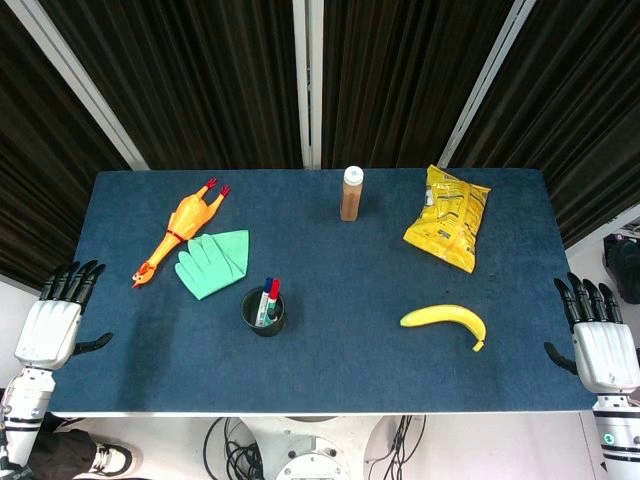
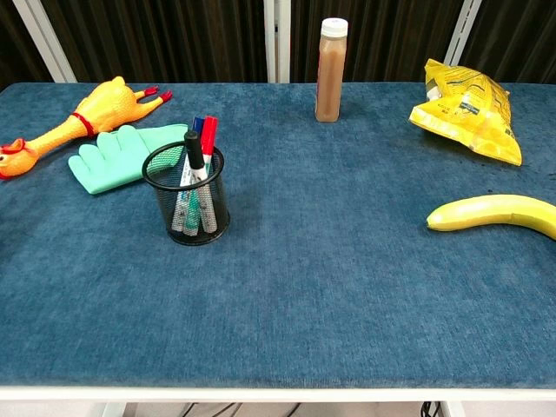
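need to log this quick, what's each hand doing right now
Left hand: open, holding nothing, at the table's left edge.
Right hand: open, holding nothing, at the table's right edge.

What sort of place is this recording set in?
Probably a robot lab test station: a blue felt-covered table before dark pleated curtains, with loose cables on the floor beneath.

Blue table (image 1: 350, 375): green glove (image 1: 213, 262), left of centre. Black mesh cup (image 1: 263, 316) holding markers (image 1: 268, 296), just below the glove. Brown bottle (image 1: 351, 193), upright, top centre. Yellow snack bag (image 1: 447, 231), upper right. Dark curtain (image 1: 200, 70) behind.
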Tool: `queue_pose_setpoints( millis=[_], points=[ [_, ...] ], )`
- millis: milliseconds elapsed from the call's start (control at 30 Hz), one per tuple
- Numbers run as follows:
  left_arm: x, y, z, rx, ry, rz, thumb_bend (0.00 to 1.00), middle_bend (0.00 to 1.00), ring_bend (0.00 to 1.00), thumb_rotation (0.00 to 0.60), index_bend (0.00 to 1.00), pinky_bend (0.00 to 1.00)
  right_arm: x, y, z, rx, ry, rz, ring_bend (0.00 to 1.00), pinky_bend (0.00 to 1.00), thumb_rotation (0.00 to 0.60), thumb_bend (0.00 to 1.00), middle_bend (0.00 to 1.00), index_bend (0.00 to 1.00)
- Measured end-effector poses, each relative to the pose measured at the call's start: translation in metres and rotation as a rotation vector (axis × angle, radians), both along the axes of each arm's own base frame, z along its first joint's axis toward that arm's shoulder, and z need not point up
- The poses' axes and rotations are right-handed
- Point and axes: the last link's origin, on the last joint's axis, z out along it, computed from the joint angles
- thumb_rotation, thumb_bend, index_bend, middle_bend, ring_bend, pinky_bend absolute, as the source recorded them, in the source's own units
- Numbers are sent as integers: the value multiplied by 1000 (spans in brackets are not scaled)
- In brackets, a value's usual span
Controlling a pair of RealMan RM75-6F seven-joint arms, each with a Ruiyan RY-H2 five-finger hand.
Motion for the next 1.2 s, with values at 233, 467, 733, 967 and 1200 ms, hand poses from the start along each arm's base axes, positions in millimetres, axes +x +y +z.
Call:
queue_pose_setpoints(
  millis=[233, 467, 733, 967, 1200],
  points=[
    [3, -2, 0, -8, 4, 7, 60, 34, 0, 600, 46, 47, -1, 0, 2, 0, -19, -3, 0, 0, 600, 109, 0, 0],
    [7, 0, -1, -23, 1, -7, 84, 34, 0, 600, 48, 49, 0, 1, 5, -10, -28, 1, 0, 0, 600, 109, 0, 0],
    [28, 3, 0, -56, -5, -68, 84, 34, 0, 600, 60, 58, 2, 1, 10, -31, -51, -4, 0, 0, 600, 112, 0, 0],
    [55, 14, -7, -130, 19, -124, 84, 63, 3, 600, 92, 165, 6, 1, 16, -40, -65, 6, 0, 0, 600, 111, 0, 0],
    [105, 21, -26, -253, 90, -230, 84, 118, 12, 600, 107, 230, 7, 0, 21, -54, -87, 11, 0, 0, 600, 117, 0, 0]
  ],
)
